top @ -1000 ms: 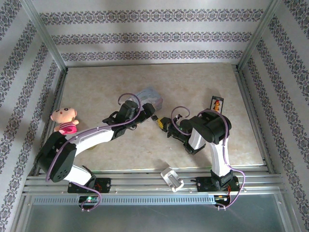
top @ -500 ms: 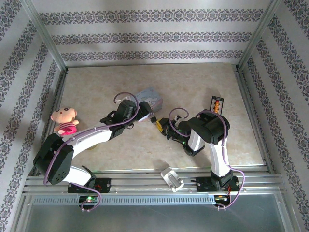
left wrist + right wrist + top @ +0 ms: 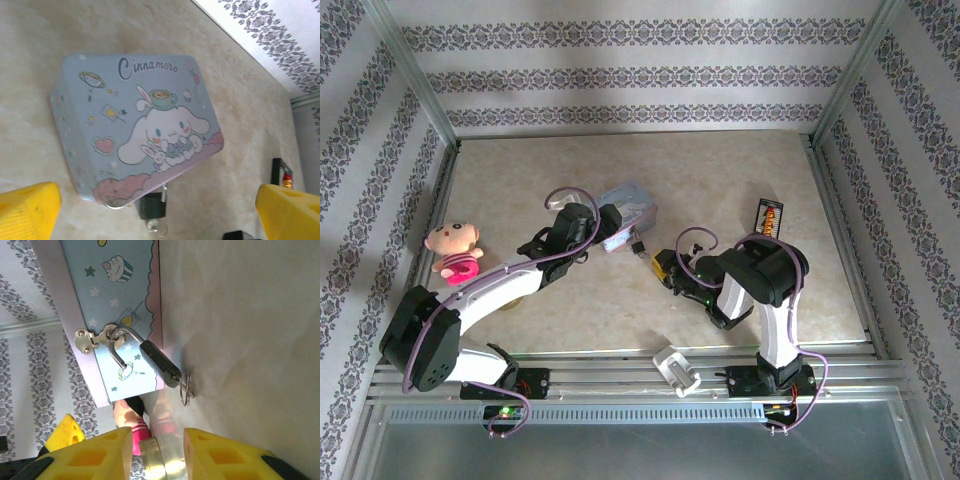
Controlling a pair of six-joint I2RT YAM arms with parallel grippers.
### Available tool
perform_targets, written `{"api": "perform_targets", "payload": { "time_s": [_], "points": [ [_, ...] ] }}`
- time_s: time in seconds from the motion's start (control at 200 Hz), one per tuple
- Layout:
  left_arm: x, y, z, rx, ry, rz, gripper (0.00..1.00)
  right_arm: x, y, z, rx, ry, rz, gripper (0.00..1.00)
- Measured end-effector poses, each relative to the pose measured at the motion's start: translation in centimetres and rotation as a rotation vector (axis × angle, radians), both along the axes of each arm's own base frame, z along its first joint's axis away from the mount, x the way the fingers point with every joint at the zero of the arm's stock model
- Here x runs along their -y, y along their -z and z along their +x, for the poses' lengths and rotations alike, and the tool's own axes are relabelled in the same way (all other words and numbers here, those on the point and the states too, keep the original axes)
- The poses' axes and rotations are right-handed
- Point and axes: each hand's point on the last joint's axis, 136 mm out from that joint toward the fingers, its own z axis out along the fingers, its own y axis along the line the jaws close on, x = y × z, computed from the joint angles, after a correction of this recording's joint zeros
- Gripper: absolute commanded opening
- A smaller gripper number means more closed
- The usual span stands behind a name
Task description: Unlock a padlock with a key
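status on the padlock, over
left pincer open at tin box. right pincer open, just off padlock. padlock on box hasp, key ring at its end. nothing in between.

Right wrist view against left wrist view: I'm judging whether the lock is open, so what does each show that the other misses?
Only the right wrist view: the hasp on the side of the tin box, with the silvery shackle of the padlock hooked through it, one end seemingly clear of the body. Only the left wrist view: the box's cartoon lid and the black battery holder. Both: the tin box and the dark padlock with a small ring at its end.
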Motion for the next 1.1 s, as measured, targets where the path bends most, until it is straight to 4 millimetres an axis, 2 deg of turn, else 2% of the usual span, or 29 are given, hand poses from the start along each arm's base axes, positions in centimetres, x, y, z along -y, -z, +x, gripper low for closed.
{"api": "perform_targets", "payload": {
  "time_s": [0.3,0.385,0.44,0.565,0.63,0.69,0.715,0.73,0.745,0.825,0.93,1.105],
  "points": [
    [-1.1,-2.1,0.8,0.041,0.020,0.158,0.99,1.7,-0.6,-1.2,0.005,-0.013,-0.187,0.51],
    [-1.2,-2.6,1.0,0.051,0.029,0.192,0.99,2.0,-1.6,-1.3,0.015,-0.030,-0.293,0.56],
    [-1.4,-2.5,1.0,0.049,0.035,0.212,0.99,2.0,-3.5,-0.9,0.054,-0.035,-0.386,0.59],
    [-2.2,-2.1,1.0,0.033,0.032,0.246,0.99,2.1,-11.6,-0.4,0.236,-0.022,-0.536,0.62],
    [-2.6,-2.0,1.1,0.028,0.030,0.256,0.99,3.4,-15.5,-0.8,0.329,0.013,-0.590,0.63],
    [-2.8,-2.0,1.1,0.028,0.029,0.265,0.99,5.2,-17.4,-1.3,0.376,0.052,-0.650,0.67],
    [-2.9,-2.0,1.2,0.029,0.027,0.269,0.99,5.9,-17.6,-1.6,0.385,0.061,-0.677,0.90],
    [-3.0,-2.0,1.2,0.029,0.027,0.270,0.99,6.3,-17.8,-1.8,0.386,0.070,-0.688,0.96],
    [-3.0,-2.0,1.2,0.029,0.027,0.272,0.99,6.7,-17.8,-1.9,0.392,0.072,-0.710,0.98],
    [-3.2,-2.0,1.3,0.031,0.030,0.284,0.99,8.6,-17.6,-2.8,0.396,0.084,-0.807,0.98],
    [-3.3,-2.0,1.3,0.037,0.049,0.314,0.99,10.1,-17.5,-3.5,0.415,0.077,-0.908,0.98],
    [-3.4,-2.2,2.0,0.041,0.076,0.379,0.99,10.7,-18.3,-3.4,0.437,0.019,-1.061,0.98]
  ]
}}
